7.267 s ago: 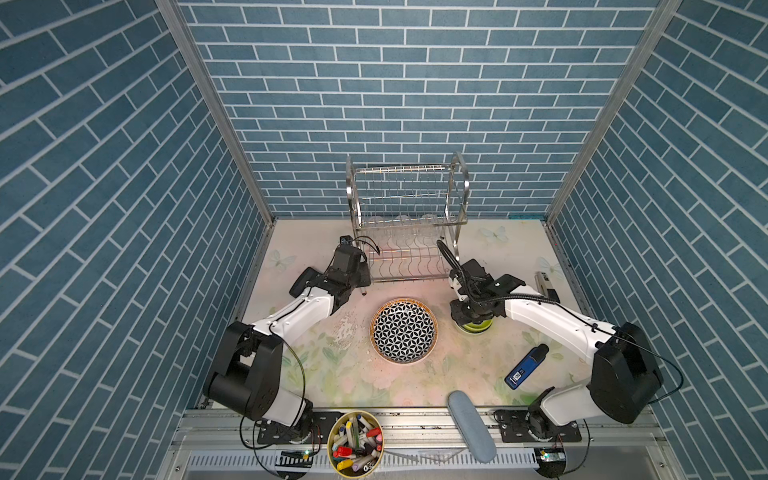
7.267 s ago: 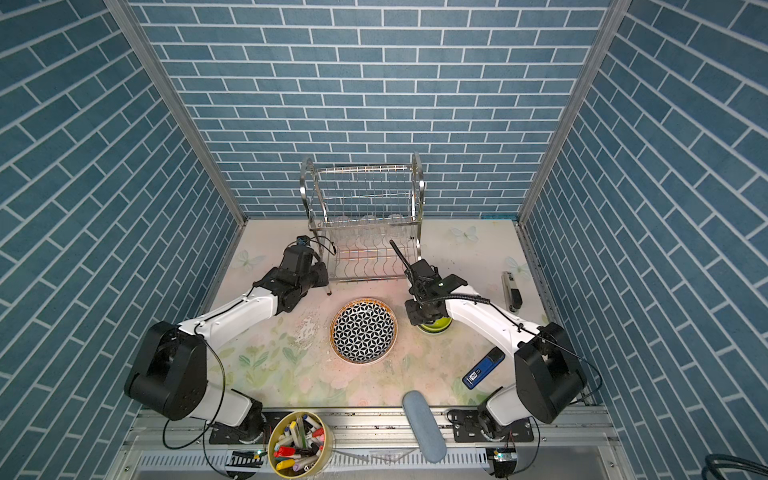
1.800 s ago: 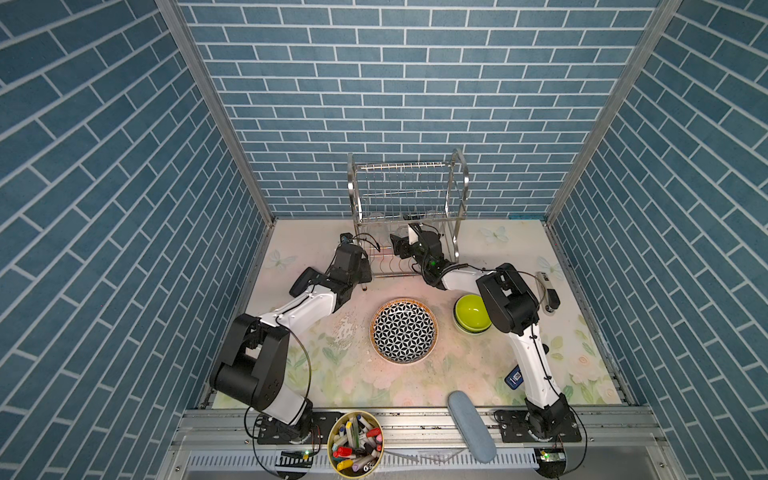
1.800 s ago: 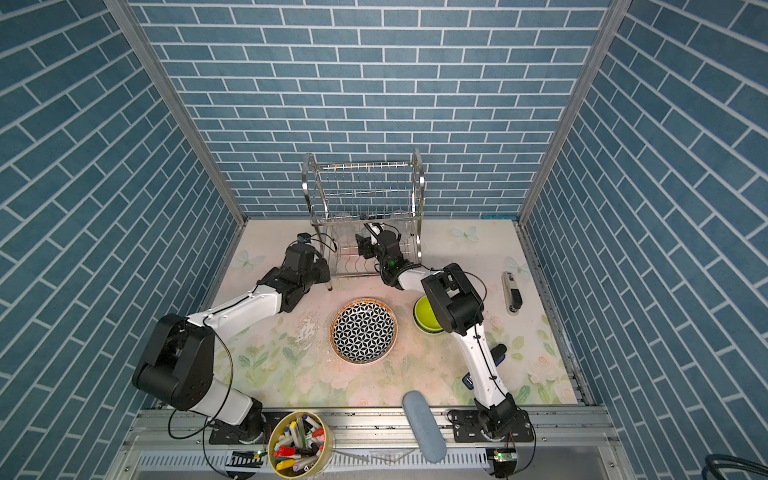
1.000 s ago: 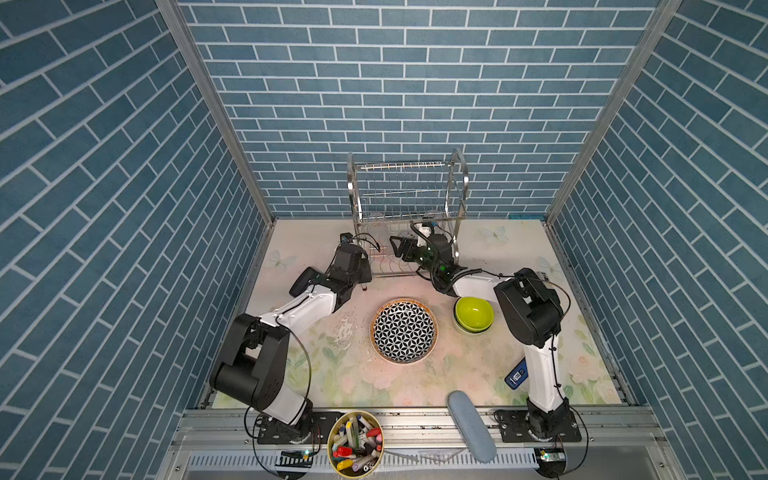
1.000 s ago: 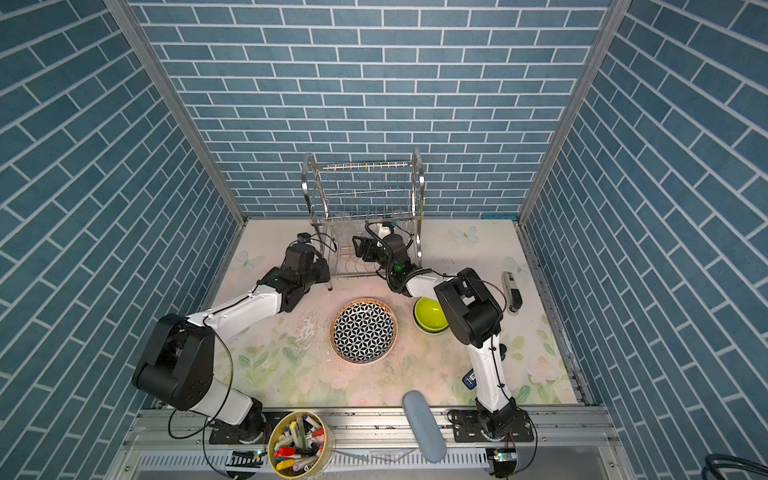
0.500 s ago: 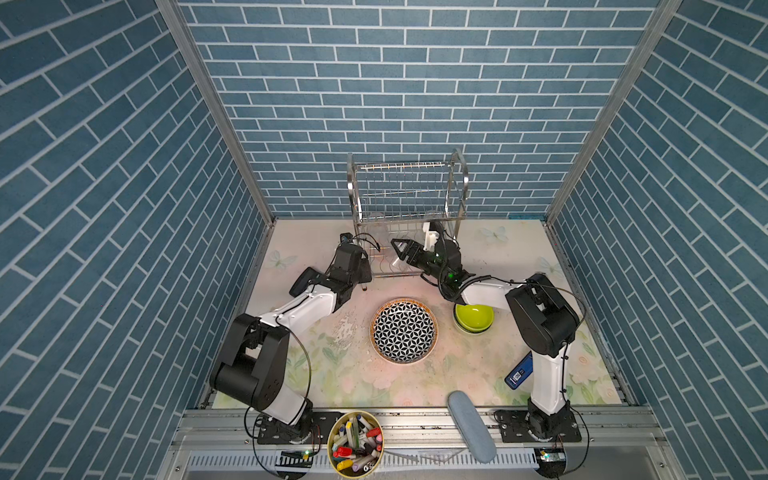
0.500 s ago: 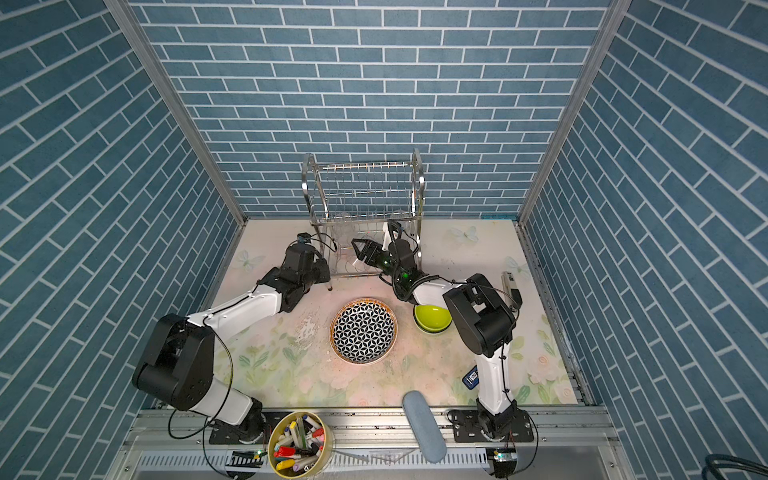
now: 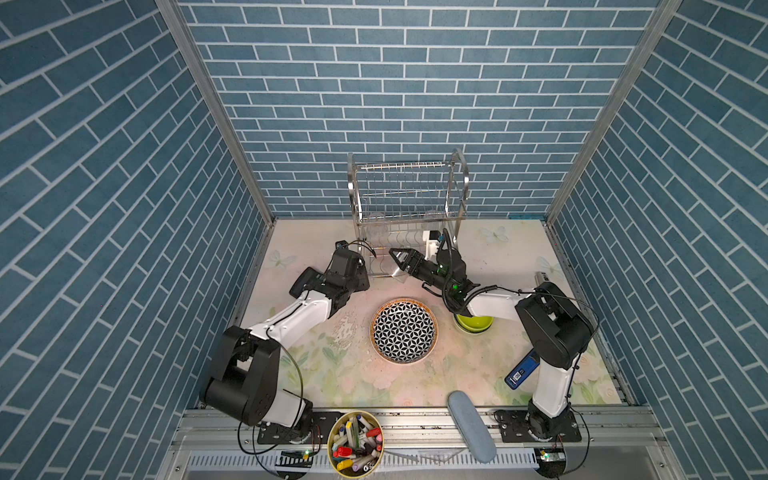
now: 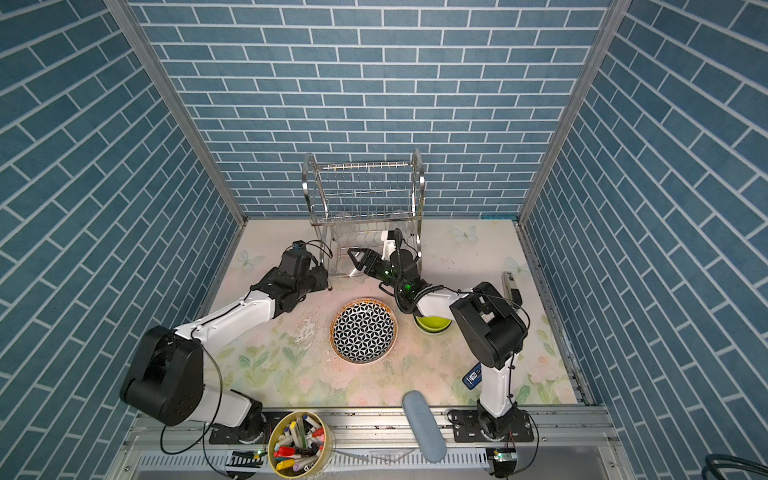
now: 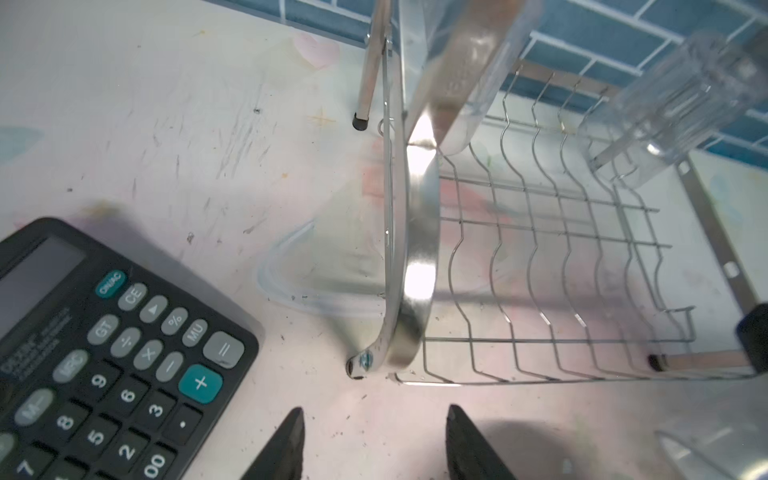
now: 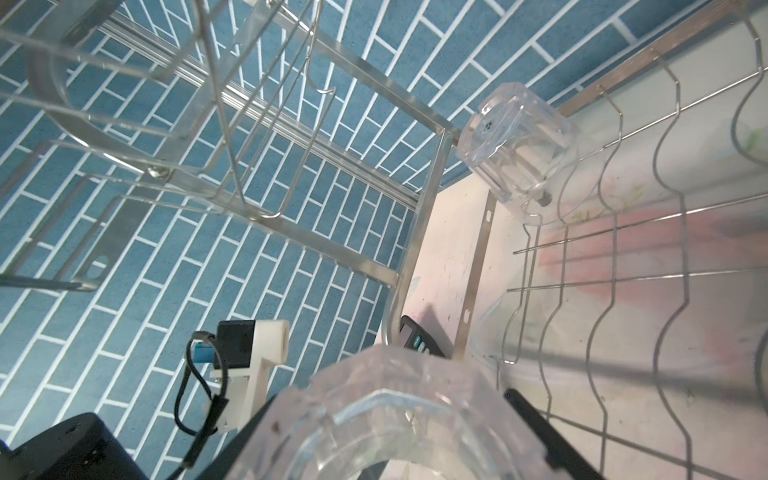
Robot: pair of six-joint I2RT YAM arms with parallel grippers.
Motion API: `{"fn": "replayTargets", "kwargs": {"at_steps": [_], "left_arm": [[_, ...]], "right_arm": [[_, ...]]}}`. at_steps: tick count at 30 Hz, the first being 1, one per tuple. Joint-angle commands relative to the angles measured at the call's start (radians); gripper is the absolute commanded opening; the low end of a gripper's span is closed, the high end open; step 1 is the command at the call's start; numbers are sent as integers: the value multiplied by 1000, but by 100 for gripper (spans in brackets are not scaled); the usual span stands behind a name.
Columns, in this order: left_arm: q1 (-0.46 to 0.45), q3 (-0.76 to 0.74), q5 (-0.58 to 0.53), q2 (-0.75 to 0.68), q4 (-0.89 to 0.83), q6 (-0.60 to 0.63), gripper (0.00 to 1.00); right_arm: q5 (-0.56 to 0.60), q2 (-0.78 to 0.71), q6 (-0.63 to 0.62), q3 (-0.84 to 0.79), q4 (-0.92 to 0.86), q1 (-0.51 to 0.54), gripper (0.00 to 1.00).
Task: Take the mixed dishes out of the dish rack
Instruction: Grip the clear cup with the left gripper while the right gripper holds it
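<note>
Your left gripper [image 11: 376, 446] sits low over the pale floral tabletop [image 9: 316, 374] just in front of the near corner of the two-tier shiny stainless-steel wire dish rack [image 9: 407, 195] [image 10: 365, 191]. Its black fingers [image 11: 291, 444] stand well apart with only bare table between them, so it holds nothing. A black desk calculator with grey keys [image 11: 104, 353] lies on the table just beside it. Your right gripper [image 9: 399, 259] reaches across to the rack's front edge, and its jaws are closed around a clear faceted glass tumbler [image 12: 390, 399], which fills the gap between the fingers in the right wrist view. A second clear glass tumbler [image 12: 515, 141] [image 11: 673, 108] lies tipped on the lower wire tier at the back of the rack, and what looks like a third [image 11: 473, 62] shows behind the arched side frame. Out on the table, the round black-and-white star-patterned plate [image 9: 404, 330] [image 10: 363, 330] lies flat in front of the rack. The lime-green bowl [image 9: 473, 324] [image 10: 432, 323] stands near it, partly under the right arm.
</note>
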Motion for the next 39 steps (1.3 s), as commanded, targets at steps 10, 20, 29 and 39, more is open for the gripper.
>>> {"fn": "replayTargets", "kwargs": {"at_steps": [10,20,29,39], "left_arm": [[-12,-96,98,-258,-41,-116,66],[-75,-111,368,-348,186,-246,89],[-92,-101,447,-218,376,-346,73],[-151,-21,464,-105,482,-373,71]], "right_arm": [[26,-123,-6,-65,63,-9,0],[4,-117,60,-33,107,-16,0],[-21,-94,148,-23,173,-29,0],[-53,-37,257,11,255,-38,0]]}}
